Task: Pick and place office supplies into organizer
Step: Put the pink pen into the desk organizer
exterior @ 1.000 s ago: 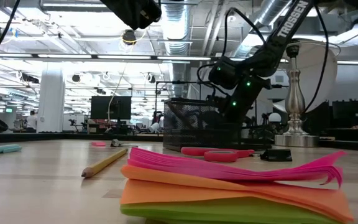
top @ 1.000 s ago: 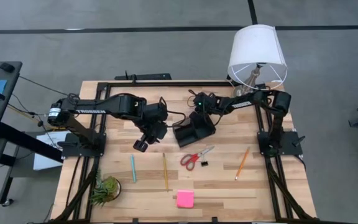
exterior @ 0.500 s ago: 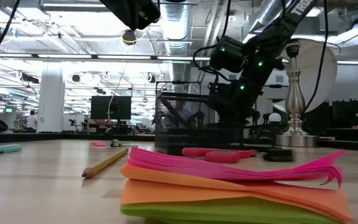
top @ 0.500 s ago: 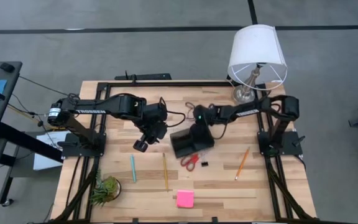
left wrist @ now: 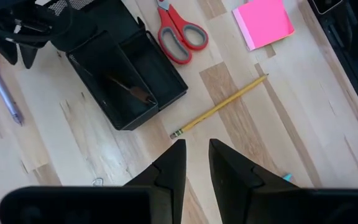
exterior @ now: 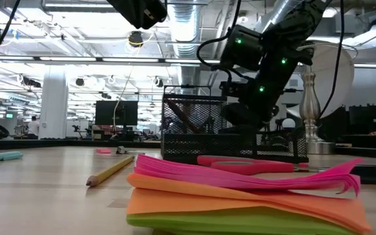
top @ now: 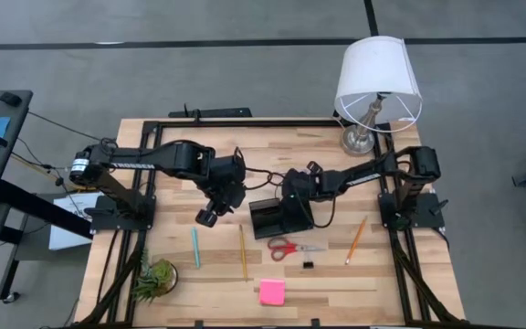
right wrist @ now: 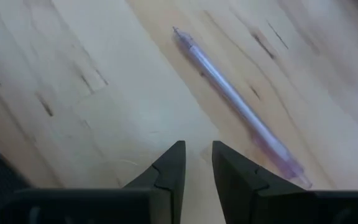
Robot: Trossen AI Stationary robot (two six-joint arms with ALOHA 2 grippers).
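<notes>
Our right gripper (top: 286, 190) sits low at the organizer's (top: 280, 218) back edge, fingers (right wrist: 169, 167) nearly together with only a slit between them and nothing held; its wrist view shows bare wood and a pale purple pen (right wrist: 236, 104) lying just ahead. Whether it touches the mesh tray we cannot tell. Our left gripper (top: 207, 216) hangs above the table just left of the organizer, likewise almost closed and empty, looking down on the tray, where something thin and dark already lies in one compartment. We judge that we are at the positioning stage, with most supplies not yet picked. Next we need to part the fingers, drop onto one item and carry it over the low walls. Around the tray lie the red scissors (top: 293, 246) and black binder clip (top: 308, 265) just in front, the yellow pencil (top: 243, 252) and teal pen (top: 194, 248) to the left, the orange pencil (top: 355, 240) to the right, and the pink sticky-note pad (top: 271, 291) nearer the front edge. The plant (top: 156, 278) and lamp (top: 377, 84) stand well clear; the two arms crowd each other by the tray.
</notes>
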